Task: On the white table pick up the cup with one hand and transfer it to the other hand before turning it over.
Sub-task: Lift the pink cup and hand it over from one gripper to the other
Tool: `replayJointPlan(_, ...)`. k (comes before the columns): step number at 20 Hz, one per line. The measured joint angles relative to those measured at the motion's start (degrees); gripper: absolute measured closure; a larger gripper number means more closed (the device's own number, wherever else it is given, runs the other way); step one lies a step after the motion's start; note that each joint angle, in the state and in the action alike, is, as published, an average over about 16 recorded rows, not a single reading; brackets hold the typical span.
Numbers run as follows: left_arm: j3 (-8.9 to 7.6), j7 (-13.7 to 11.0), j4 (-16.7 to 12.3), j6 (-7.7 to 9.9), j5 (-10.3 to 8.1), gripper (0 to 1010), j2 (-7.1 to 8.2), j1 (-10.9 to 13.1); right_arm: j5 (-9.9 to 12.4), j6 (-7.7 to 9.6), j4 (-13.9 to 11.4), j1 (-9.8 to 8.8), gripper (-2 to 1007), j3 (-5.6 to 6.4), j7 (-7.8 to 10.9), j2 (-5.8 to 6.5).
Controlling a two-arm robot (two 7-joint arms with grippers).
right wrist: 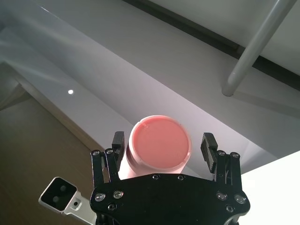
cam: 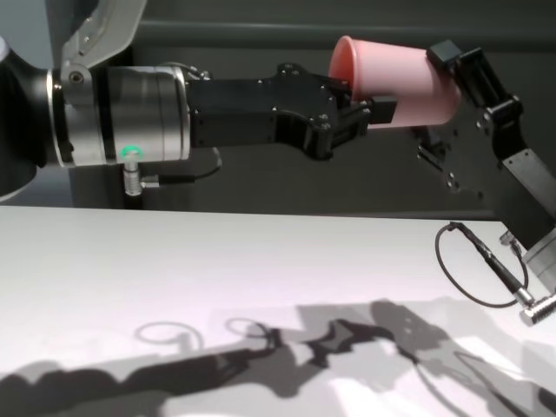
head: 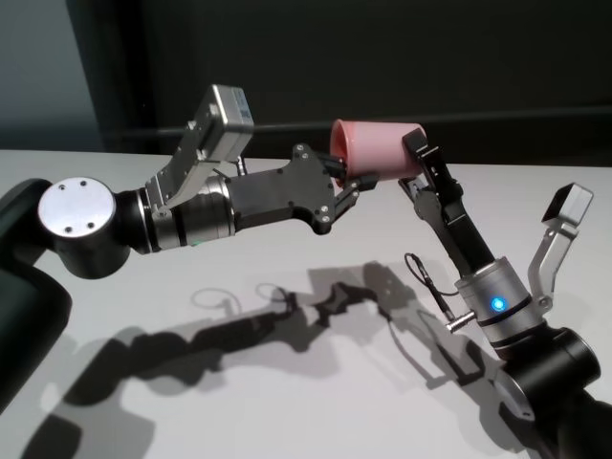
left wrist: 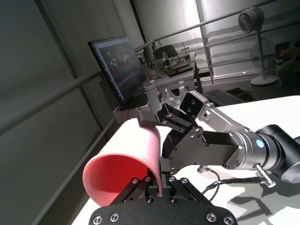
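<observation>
So the cup [head: 376, 148] is up in the air over the white tabletop [head: 287, 402], lying on its side. The left gripper [head: 349, 182] has its jaws clamped on the rim wall, while the right gripper [head: 416, 164] sits around the base end, jaws wide open, not touching.

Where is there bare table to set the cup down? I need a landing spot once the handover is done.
The white table shows bare all around, carrying only shadows beneath the arms. The crowding is in the air: the left gripper pinches the cup at its rim, while the right gripper brackets its base end, open.
</observation>
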Motion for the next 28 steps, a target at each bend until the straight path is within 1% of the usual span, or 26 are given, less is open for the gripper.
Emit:
replayJointPlan(17,0.0,0.0,0.0,0.0,0.0,962,0.0,0.0,2.0,-0.83,-0.7,0.52,5,-1.92,0.51,0.94)
replayJointPlan(28,0.0,0.0,0.0,0.0,0.0,962,0.0,0.0,3.4,-1.41,-0.3,0.66,5,-3.19,0.95,1.47)
